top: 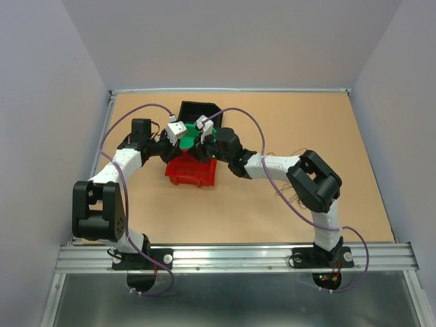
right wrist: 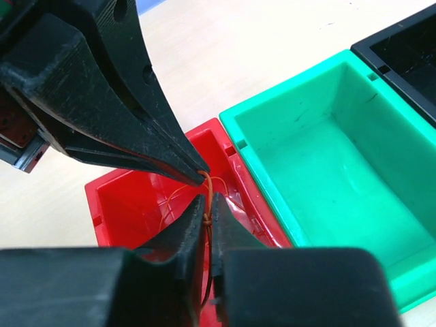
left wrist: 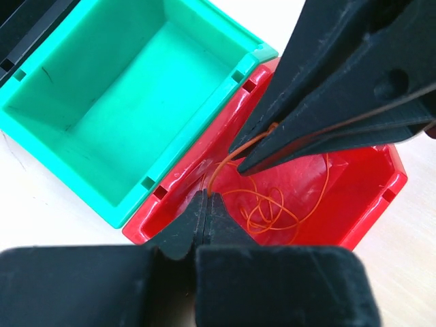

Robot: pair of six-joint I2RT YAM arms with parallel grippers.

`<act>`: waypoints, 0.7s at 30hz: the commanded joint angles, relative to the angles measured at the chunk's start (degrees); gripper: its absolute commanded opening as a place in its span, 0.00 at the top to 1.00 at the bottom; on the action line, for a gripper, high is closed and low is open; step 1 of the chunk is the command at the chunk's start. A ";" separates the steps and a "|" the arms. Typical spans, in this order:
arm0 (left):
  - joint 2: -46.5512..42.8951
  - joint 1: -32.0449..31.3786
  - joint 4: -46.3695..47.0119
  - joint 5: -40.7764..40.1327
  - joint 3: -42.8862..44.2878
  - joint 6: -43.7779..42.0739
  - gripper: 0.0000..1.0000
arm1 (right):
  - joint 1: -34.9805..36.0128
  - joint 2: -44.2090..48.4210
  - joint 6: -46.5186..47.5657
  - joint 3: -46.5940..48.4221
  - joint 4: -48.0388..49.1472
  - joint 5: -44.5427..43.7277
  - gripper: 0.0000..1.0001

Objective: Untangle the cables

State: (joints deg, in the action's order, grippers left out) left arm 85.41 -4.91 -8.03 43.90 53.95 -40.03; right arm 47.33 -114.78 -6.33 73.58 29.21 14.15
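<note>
Left gripper (left wrist: 206, 204) clenched on orange cable (left wrist: 271, 216). Right gripper (right wrist: 208, 206) clenched on same strand, tips almost meeting the left's, just above the red bin (left wrist: 381, 204).

Short stretch of cable between the two pinches. Remainder in loose loops on red bin floor, apparently crossed over itself.

Beyond, touching: green bin (left wrist: 197, 133). Farthest: black bin (right wrist: 398, 65).

Risks, as judged:
- Pulling apart with so little free length: tightened knot or snapped strand.
- Hair-thin wire on smooth fingertips: slip, drop back into the pile.
- Loops catching on the bin wall: light bin dragged or tipped.
</note>
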 commanded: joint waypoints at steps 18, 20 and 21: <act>-7.00 15.63 4.77 18.32 -0.95 3.90 0.34 | 1.10 -12.65 5.10 11.93 -17.17 2.46 1.00; -8.06 16.24 6.09 18.24 -1.92 5.13 0.33 | 1.10 -14.14 5.80 14.46 -20.41 2.46 0.99; -8.32 16.33 6.53 18.15 -2.10 5.23 0.33 | 1.10 -16.16 5.80 15.88 -22.25 2.46 0.99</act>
State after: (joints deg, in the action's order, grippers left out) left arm 80.95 10.24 -5.15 58.61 52.80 -36.62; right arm 47.75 -127.44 -1.83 83.57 14.17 17.04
